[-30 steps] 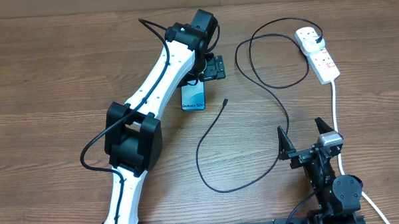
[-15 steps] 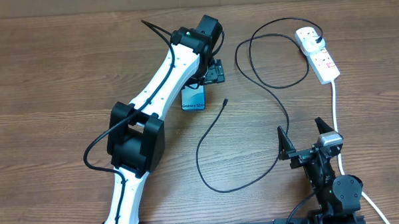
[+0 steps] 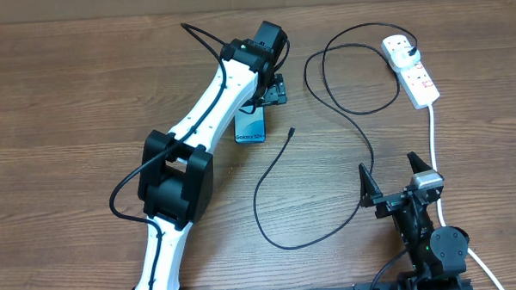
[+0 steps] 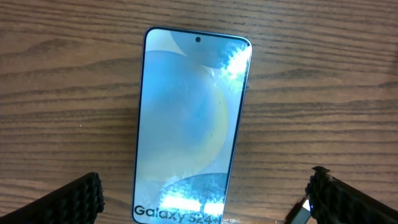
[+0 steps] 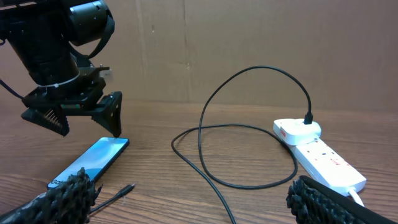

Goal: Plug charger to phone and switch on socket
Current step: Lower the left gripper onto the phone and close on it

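Observation:
The phone (image 3: 250,126) lies flat on the table, screen lit blue and reading "Galaxy S24+". It fills the left wrist view (image 4: 189,124) and shows in the right wrist view (image 5: 93,160). My left gripper (image 3: 273,91) hangs open just above the phone's far end (image 4: 205,186), holding nothing. The charger's black cable (image 3: 268,183) loops across the table. Its connector tip (image 3: 291,132) lies free just right of the phone's near end (image 5: 127,186). Its white plug adapter (image 3: 398,45) sits in the socket (image 3: 415,71). My right gripper (image 3: 397,187) is open and empty near the front edge.
The socket's thick white cord (image 3: 434,147) runs down the right side past my right arm. The black cable makes a large loop (image 3: 341,73) between the phone and the socket. A cardboard wall (image 5: 249,37) stands behind the table.
My left gripper has moved slightly down, above the phone. The phone, cable and right arm have not moved.

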`<state>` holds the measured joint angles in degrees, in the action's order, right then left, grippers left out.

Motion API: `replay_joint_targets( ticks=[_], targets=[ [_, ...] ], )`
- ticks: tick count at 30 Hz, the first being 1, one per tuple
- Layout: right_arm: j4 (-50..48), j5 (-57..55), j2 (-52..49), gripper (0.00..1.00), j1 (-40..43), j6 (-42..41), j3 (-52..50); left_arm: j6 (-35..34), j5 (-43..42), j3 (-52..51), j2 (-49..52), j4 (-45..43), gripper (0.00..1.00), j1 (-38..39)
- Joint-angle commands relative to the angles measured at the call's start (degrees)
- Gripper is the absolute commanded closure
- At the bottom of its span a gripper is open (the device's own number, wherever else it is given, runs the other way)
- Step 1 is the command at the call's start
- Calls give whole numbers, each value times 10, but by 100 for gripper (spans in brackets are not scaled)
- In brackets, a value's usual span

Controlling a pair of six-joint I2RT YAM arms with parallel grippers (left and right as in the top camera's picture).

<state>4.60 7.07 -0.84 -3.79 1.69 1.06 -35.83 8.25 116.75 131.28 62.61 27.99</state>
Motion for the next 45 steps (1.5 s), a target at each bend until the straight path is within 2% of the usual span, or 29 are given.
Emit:
replay_joint_targets(
  ticks=[1, 9, 18, 27, 37, 45],
  targets=[
    [-2, -4, 7, 0, -3, 1, -6, 11, 12, -3, 6, -8, 0, -5],
    [-2, -4, 7, 0, -3, 1, -6, 9, 12, -7, 6, -14, 0, -5],
    [-2, -4, 7, 0, -3, 1, -6, 9, 10, -72, 6, -49, 0, -5],
    [-2, -4, 7, 0, -3, 1, -6, 11, 9, -84, 6, -68, 0, -10],
    [-2, -4, 7, 0, -3, 1, -6, 16, -66, -109, 6, -93, 0, -43],
    [-2, -4, 7, 0, -3, 1, -6, 46, -65, -115, 6, -114, 0, -31]
  ],
)
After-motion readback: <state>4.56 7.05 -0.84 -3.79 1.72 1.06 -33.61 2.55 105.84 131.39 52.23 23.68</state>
